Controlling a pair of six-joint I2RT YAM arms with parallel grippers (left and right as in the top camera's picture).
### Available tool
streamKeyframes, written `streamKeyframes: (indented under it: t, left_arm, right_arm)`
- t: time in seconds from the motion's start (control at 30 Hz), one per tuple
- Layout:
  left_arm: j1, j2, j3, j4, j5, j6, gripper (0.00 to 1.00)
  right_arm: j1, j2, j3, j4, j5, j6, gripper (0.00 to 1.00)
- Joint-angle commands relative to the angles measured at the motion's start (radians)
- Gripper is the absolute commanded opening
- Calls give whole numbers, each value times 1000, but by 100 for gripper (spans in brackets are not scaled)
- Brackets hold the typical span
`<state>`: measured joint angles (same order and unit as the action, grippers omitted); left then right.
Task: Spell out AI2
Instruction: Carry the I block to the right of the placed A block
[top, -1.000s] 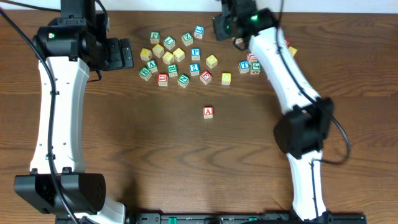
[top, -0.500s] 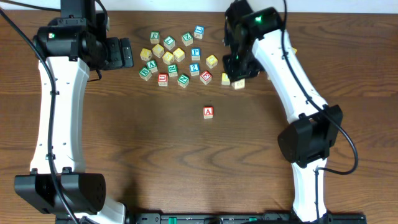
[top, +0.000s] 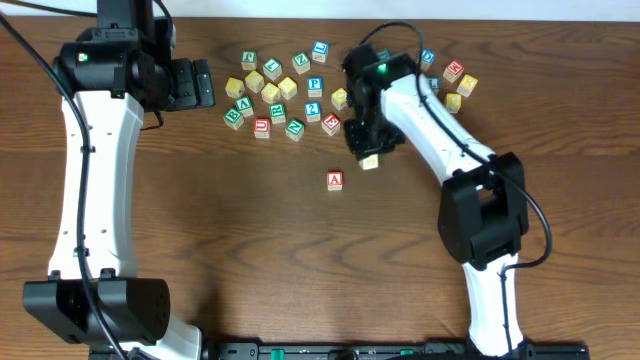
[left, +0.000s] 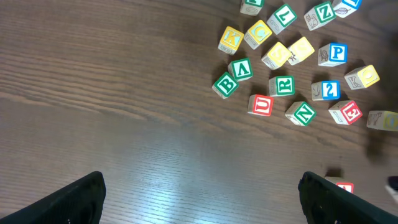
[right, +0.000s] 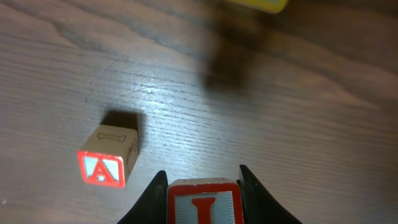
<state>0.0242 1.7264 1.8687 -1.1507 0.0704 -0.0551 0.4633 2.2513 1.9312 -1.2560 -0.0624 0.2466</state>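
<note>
A red A block (top: 335, 181) stands alone on the wood table, also in the right wrist view (right: 107, 157). My right gripper (top: 368, 158) is shut on a red I block (right: 203, 203) and holds it up and to the right of the A block. A blue question mark block (top: 313, 111) sits in the block cluster, also in the left wrist view (left: 326, 90). My left gripper (left: 199, 199) is open and empty, high over the table left of the cluster (top: 185, 85).
Several lettered blocks lie in a cluster (top: 280, 90) at the table's back middle. A few more blocks (top: 455, 85) lie at the back right, behind my right arm.
My right gripper has moved from the back block cluster down and left toward the A block, carrying the I block. The left arm has not moved.
</note>
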Motion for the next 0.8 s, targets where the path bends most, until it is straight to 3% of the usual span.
streamKeyframes:
  t: [0.0, 0.17, 0.5, 0.77]
  left_arm:
    - [2, 3, 0, 0, 1, -10, 98]
    - [2, 3, 0, 0, 1, -10, 98]
    - [2, 3, 0, 1, 1, -10, 97]
    - [2, 3, 0, 9, 1, -10, 98]
  right_arm:
    - [31, 7, -51, 35, 76, 116, 19]
    - [69, 7, -101, 89, 169, 243, 17]
    - [101, 7, -152, 177, 173, 258, 20]
    - [101, 7, -175, 192, 168, 257, 32]
